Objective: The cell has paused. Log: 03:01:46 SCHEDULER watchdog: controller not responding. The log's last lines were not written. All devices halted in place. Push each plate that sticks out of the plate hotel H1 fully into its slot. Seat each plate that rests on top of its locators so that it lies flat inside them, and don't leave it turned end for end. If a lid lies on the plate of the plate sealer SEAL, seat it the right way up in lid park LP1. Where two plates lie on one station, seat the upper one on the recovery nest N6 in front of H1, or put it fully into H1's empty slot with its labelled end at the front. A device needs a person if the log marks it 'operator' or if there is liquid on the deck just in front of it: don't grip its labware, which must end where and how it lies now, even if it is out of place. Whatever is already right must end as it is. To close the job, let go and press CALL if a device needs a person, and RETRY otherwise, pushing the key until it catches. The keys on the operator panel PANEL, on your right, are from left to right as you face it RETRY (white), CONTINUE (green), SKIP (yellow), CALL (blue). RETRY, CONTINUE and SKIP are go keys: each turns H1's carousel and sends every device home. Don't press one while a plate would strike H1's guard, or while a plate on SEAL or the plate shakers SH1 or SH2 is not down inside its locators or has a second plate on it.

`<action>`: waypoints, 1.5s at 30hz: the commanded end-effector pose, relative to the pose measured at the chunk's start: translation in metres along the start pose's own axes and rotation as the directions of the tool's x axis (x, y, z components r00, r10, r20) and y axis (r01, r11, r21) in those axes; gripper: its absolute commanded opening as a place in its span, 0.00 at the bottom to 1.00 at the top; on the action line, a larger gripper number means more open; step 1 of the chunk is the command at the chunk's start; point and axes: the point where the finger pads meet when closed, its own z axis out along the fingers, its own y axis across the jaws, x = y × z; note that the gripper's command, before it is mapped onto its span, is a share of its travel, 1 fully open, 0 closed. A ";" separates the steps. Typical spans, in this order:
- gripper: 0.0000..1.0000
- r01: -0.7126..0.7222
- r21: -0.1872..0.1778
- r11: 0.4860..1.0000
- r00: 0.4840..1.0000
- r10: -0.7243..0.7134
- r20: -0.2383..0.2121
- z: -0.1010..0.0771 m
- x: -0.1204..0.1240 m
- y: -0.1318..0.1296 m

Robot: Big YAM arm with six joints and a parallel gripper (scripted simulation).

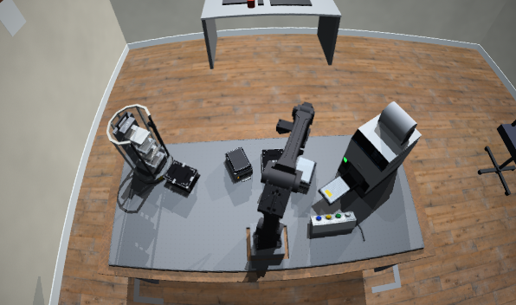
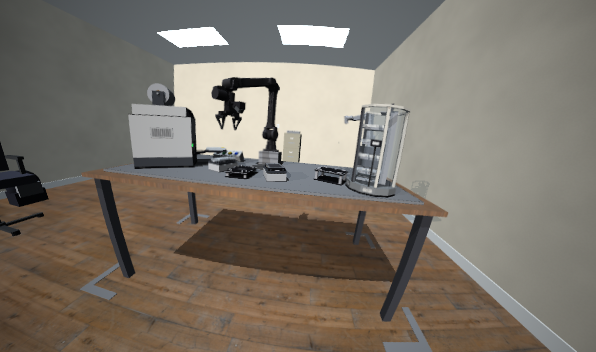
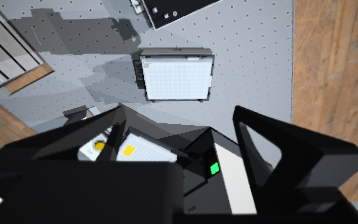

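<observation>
I've got the claw [image 2: 228,125] high above the worktop [image 1: 196,225], spread wide, nothing in it. Below it a white plate [image 3: 176,77] sits on its station near the sealer [image 1: 377,152], whose tray holds a sheet with a yellow patch [image 1: 334,189].

The operator panel [image 1: 332,225] is grey, with blue, yellow, green and white keys. The plate sealer [image 1: 379,149] is dark and light grey with a green light. Its plate [image 1: 334,190] is white with a yellow mark. The deck [image 1: 196,234] is grey with dots.
</observation>
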 end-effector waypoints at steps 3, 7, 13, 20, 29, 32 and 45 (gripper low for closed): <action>1.00 -0.010 -0.016 1.000 1.000 0.010 0.000 0.000 -0.001 0.005; 1.00 -0.010 -0.016 1.000 1.000 0.010 0.000 0.000 -0.001 0.005; 1.00 -0.010 -0.016 1.000 1.000 0.010 0.000 0.000 -0.001 0.005; 1.00 -0.010 -0.016 1.000 1.000 0.010 0.000 0.000 -0.001 0.005; 1.00 -0.134 -0.014 0.991 0.991 0.134 0.000 -0.001 -0.019 0.006; 1.00 -0.232 -0.015 0.973 0.973 0.232 -0.003 0.000 -0.029 0.007; 1.00 -0.566 -0.017 0.824 0.825 0.565 -0.015 0.003 -0.065 0.006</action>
